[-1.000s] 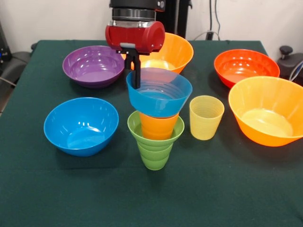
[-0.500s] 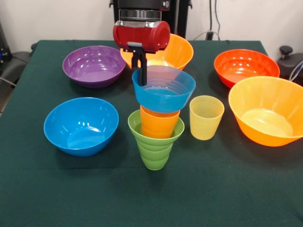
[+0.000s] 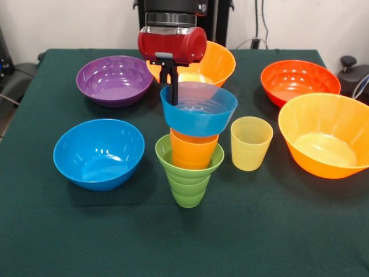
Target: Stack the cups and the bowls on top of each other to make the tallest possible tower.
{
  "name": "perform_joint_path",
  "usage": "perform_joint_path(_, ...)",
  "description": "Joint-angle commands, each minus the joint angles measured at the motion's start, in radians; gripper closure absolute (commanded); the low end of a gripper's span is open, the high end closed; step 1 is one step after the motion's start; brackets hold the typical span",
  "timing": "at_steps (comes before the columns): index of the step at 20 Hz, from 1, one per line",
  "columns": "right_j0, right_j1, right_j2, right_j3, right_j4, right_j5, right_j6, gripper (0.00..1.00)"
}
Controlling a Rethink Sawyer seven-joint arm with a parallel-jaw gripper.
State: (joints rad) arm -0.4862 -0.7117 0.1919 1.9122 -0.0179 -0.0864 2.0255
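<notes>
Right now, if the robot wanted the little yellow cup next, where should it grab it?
Probably by the rim. The yellow cup stands upright with its mouth open, apart from the tower, so coming straight down and pinching one wall at the top, one finger inside and one outside, looks easiest. The gripper holds the small blue bowl that way.

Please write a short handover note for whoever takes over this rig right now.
Gripper: shut on the rim of the small blue bowl, which sits level on the orange cup.
Tower: green cup at the bottom, orange cup nested in it, small blue bowl on top.
Loose on the table: yellow cup, medium blue bowl, purple bowl, red-orange bowl, two big orange bowls.
Done: three pieces up.
Left: release the bowl, add the rest.
</notes>
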Motion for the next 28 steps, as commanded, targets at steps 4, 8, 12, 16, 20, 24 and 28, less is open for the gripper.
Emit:
perform_joint_path(4,-0.027,0.050,0.089,-0.051,-0.027,0.046,0.087,1.00)
perform_joint_path(8,-0.042,0.041,0.090,-0.082,-0.016,0.106,0.060,1.00)
perform_joint_path(12,-0.059,0.024,0.103,-0.084,-0.005,0.166,0.046,1.00)
perform_joint_path(16,-0.054,0.016,0.105,-0.071,-0.004,0.164,0.062,1.00)
perform_joint_path(20,-0.047,0.015,0.099,-0.059,-0.006,0.161,0.072,1.00)
perform_joint_path(24,-0.053,0.018,0.103,-0.053,-0.009,0.153,0.075,1.00)
perform_joint_path(28,-0.048,0.028,0.098,-0.067,-0.004,0.149,0.077,1.00)
